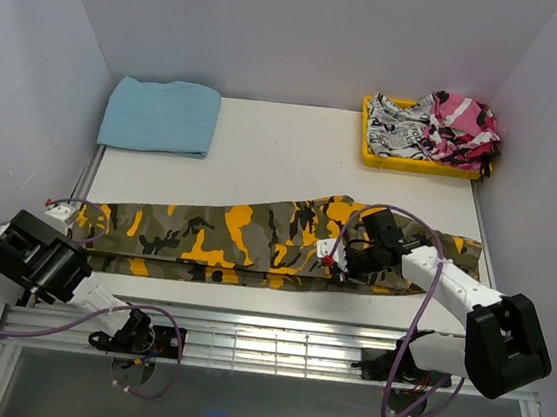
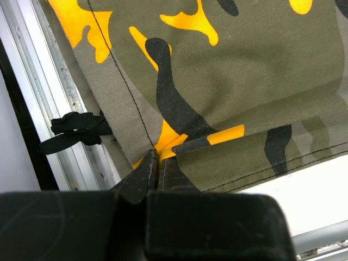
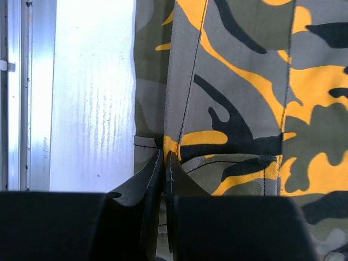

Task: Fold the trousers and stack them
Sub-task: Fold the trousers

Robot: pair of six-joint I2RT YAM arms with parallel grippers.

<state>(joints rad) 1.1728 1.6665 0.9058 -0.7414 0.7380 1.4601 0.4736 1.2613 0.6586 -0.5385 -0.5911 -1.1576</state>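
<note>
The trousers [image 1: 255, 238], in olive, orange-yellow and black camouflage, lie stretched flat across the table from left to right. My left gripper [image 1: 68, 215] is at their left end. In the left wrist view it [image 2: 157, 159] is shut on a corner of the trousers [image 2: 228, 65] by a stitched seam. A black strap loop [image 2: 76, 130] hangs off the cloth there. My right gripper [image 1: 330, 265] is at the near edge right of the middle. In the right wrist view it [image 3: 165, 156] is shut on a fold of the trousers [image 3: 239, 92] beside a seam.
A folded light-blue cloth [image 1: 160, 115] lies at the back left. A yellow tray [image 1: 371, 151] at the back right holds a pink camouflage garment [image 1: 461, 127] and a black-and-white printed one [image 1: 396, 131]. A metal rail [image 1: 273, 341] runs along the near table edge.
</note>
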